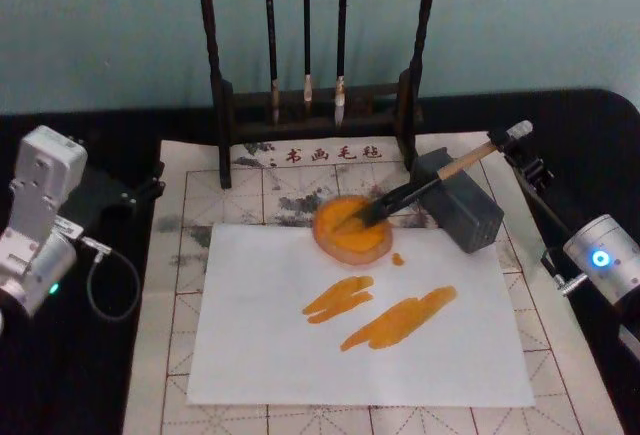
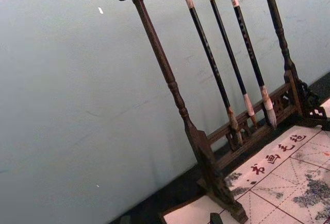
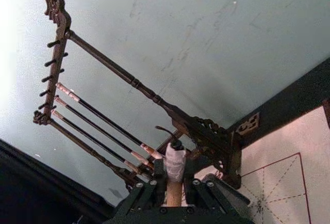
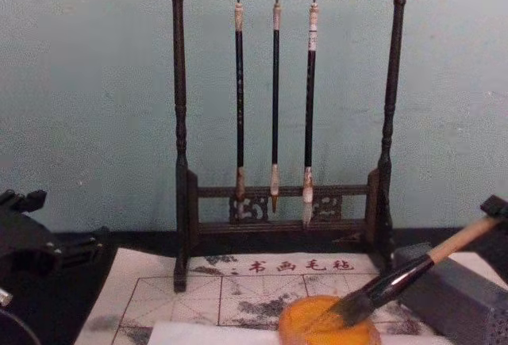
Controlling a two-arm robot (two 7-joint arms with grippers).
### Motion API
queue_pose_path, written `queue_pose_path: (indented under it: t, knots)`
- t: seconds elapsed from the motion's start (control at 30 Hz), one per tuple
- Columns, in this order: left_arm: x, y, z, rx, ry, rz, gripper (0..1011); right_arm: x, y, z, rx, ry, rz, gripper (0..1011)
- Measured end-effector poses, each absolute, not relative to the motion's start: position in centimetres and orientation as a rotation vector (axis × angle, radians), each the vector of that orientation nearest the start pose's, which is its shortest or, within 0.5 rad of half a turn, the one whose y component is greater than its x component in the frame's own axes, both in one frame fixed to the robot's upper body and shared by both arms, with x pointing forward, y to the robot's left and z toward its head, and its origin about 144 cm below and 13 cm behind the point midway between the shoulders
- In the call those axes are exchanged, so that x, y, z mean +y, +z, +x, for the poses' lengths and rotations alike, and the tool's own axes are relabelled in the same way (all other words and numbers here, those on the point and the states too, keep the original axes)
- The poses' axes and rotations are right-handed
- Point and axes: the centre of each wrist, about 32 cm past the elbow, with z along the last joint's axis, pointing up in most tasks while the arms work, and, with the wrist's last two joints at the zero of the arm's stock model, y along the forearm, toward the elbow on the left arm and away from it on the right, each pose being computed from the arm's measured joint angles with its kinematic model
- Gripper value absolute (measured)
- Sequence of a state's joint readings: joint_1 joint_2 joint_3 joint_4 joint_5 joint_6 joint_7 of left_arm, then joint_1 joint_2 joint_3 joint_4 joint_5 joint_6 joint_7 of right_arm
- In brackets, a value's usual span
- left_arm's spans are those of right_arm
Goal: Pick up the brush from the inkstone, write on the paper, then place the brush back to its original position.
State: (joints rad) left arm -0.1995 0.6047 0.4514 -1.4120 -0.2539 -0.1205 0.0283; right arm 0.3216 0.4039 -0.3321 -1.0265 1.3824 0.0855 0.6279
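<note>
A tabletop calligraphy scene, described from left to right. At the far left, the left gripper [image 1: 150, 187] rests parked on the black table [image 1: 60, 375], beside the left edge of the mat; its fingers are open. One beige practice mat [image 1: 175, 285] with red grid lines and a row of red characters covers the middle of the table. On it lies one white sheet of paper [image 1: 260, 355], marked with two orange strokes [image 1: 380, 310] side by side near its centre and one small orange spot close to its upper edge. At the paper's upper edge sits one round orange dish [image 1: 350, 230]. Behind the mat stands one dark wooden brush rack [image 4: 178, 123], from which three thin black brushes [image 4: 275, 107] hang side by side, tips down.

To the right is one dark grey inkstone block [image 1: 465, 210]. The brush [image 1: 420, 188] leans over it at a slant, its bushy dark bristles touching the orange dish and its pale wooden handle rising up and to the right. At the far right, the right gripper [image 1: 512, 141] is closed around the top end of that handle, its fingers [image 3: 149, 188] pressed against both sides of the wood.
</note>
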Motion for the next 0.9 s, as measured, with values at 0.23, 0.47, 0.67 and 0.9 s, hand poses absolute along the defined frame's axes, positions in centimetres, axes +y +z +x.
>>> queue_pose_path:
  t: [0.23, 0.47, 0.67, 0.9]
  knots:
    - [30.97, 113.98, 48.86, -0.285, 1.248, 0.304, 1001, -32.53, 108.63, 52.52, 0.772, -0.913, 0.626, 431]
    - [30.97, 113.98, 48.86, -0.285, 1.248, 0.304, 1001, -32.53, 108.63, 52.52, 0.772, -0.913, 0.626, 660]
    - [30.97, 113.98, 48.86, -0.285, 1.248, 0.304, 1001, -32.53, 108.63, 52.53, 0.772, -0.913, 0.626, 822]
    - [30.97, 113.98, 48.86, -0.285, 1.248, 0.304, 1001, -32.54, 108.63, 52.52, 0.772, -0.913, 0.626, 993]
